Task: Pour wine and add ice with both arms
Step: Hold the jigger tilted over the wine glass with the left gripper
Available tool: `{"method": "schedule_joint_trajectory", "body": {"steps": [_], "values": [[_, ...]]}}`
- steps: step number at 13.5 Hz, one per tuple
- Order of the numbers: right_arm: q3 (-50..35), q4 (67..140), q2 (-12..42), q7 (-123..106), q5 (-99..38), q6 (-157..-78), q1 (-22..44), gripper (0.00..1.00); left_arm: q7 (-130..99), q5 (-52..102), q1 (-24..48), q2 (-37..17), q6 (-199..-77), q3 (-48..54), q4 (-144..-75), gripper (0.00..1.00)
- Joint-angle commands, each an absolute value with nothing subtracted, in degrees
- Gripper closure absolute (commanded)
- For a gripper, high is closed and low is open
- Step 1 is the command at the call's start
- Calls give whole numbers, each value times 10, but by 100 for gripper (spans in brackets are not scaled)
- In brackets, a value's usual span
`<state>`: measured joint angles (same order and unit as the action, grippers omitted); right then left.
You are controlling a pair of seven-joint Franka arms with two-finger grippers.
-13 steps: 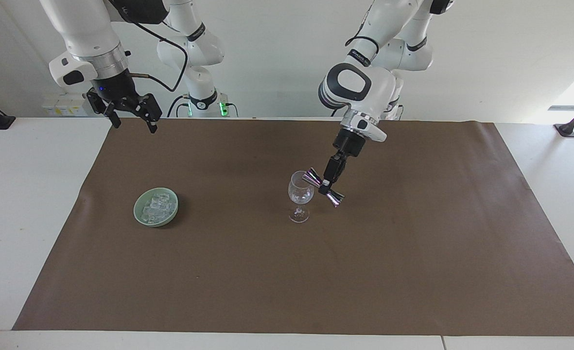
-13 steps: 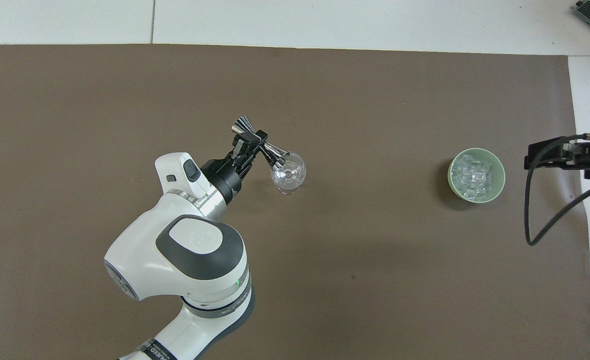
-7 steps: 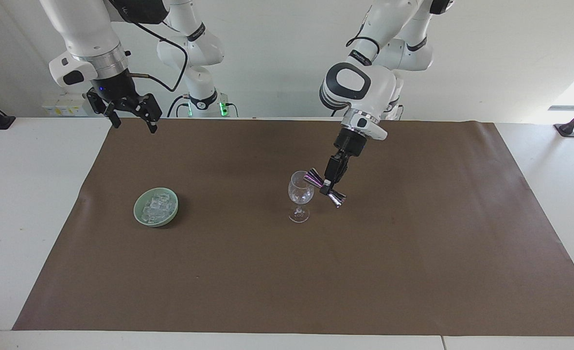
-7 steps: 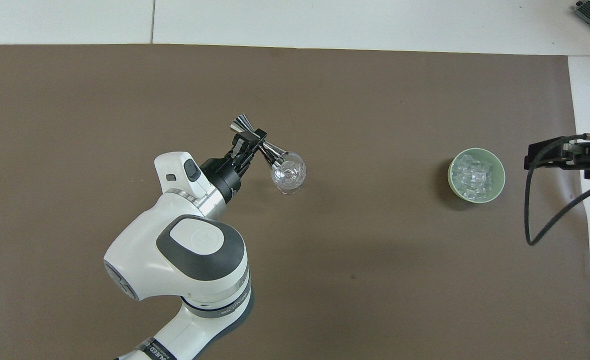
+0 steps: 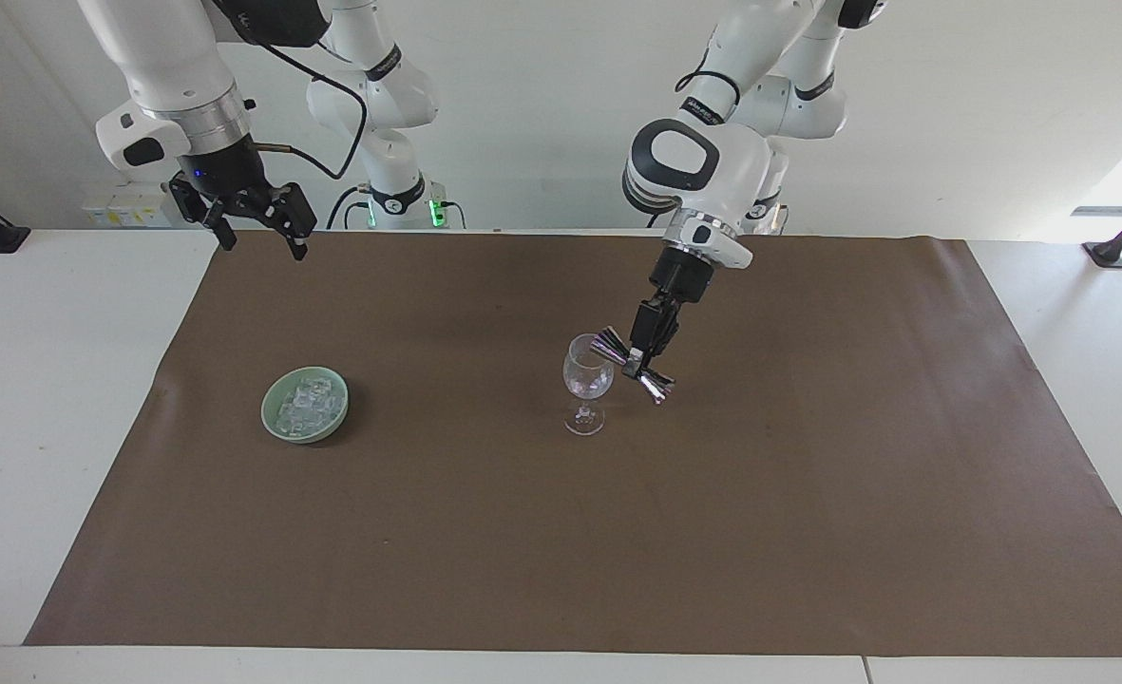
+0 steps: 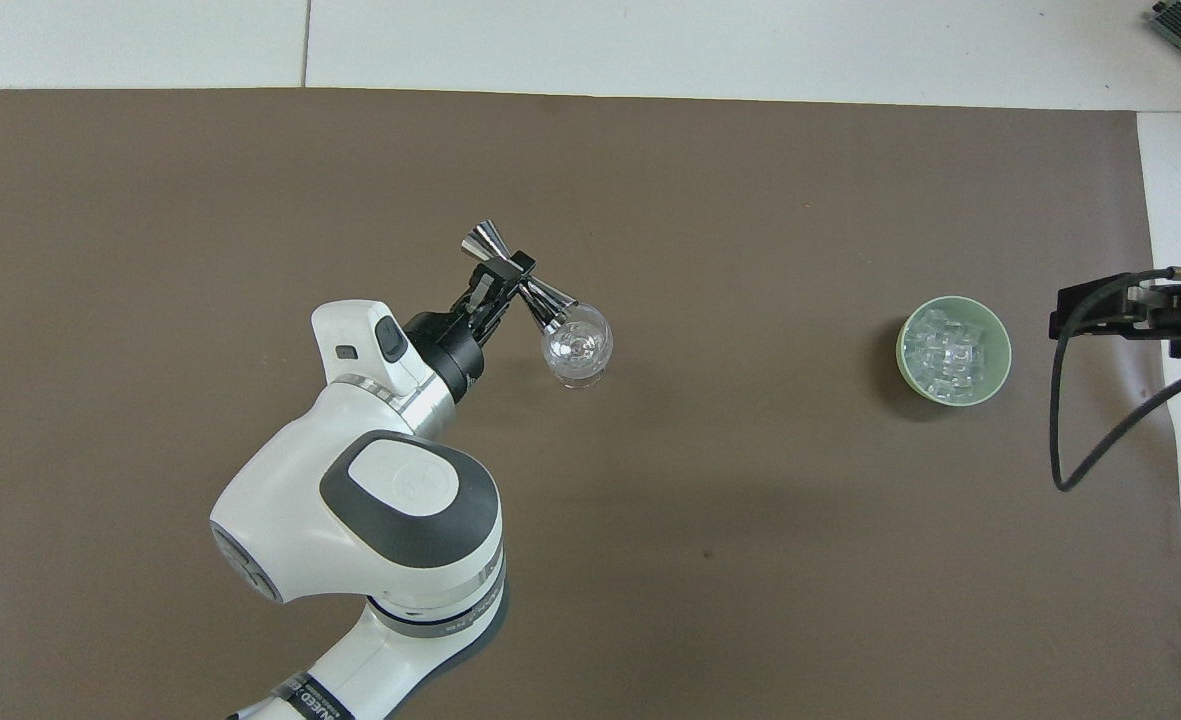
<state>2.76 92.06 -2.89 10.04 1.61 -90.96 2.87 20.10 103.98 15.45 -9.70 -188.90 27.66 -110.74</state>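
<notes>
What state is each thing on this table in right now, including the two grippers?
Left gripper: shut on the jigger, over the wine glass.
Jigger: tilted, one end at the glass's rim.
Wine glass: upright on the brown mat.
Ice: piled in the green bowl.
Green bowl: upright, untouched.
Right gripper: open, empty, waiting above the mat's edge.

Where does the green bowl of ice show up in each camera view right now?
Facing view: green bowl on the brown mat, toward the right arm's end of the table.
Overhead view: same bowl, beside the waiting right tool.
Shared landmark: wine glass mid-mat.
</notes>
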Motion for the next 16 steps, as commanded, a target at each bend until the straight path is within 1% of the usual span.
{"method": "schedule_joint_trajectory", "body": {"steps": [1, 13, 16], "values": [[30, 932, -40, 85, 18, -907, 31, 0, 207, 1028, 168, -109, -1906, 270, -1091, 100], [30, 932, -40, 86, 18, -906, 30, 0, 221, 1026, 169, -109, -1910, 271, -1091, 100], [30, 932, -40, 85, 18, -906, 30, 0, 221, 1027, 170, -117, -1913, 271, -1082, 100]]}}
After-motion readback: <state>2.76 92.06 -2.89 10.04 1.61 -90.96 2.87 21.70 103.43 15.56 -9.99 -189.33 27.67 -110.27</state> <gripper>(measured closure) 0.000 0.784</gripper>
